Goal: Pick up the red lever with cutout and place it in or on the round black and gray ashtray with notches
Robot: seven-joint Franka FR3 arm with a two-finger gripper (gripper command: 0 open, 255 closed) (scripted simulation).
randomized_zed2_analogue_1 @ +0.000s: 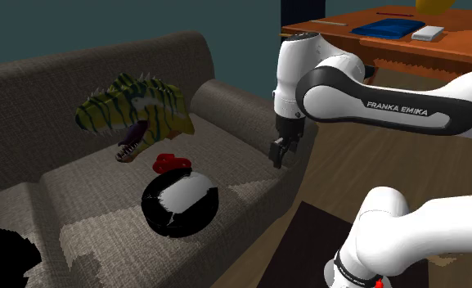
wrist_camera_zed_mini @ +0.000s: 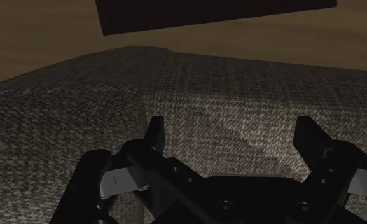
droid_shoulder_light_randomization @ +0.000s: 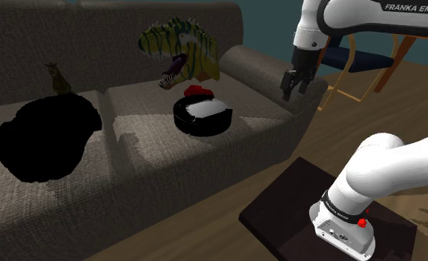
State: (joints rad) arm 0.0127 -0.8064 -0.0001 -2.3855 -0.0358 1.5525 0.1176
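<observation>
Hanging above the sofa's armrest (droid_shoulder_light_randomization: 268, 68) in the shoulder view, my gripper (droid_shoulder_light_randomization: 294, 89) has free air on every side. The red lever (droid_shoulder_light_randomization: 199, 91) sits just beyond the far rim of the round black ashtray (droid_shoulder_light_randomization: 186, 123) on the seat cushion, just below the dinosaur head (droid_shoulder_light_randomization: 181, 49) and well apart from me. The second exterior view puts the lever on the cushion just beyond the ashtray, toward the dinosaur. In the wrist view my fingers (wrist_camera_zed_mini: 155, 132) stand wide apart, empty, over the armrest's rounded edge.
</observation>
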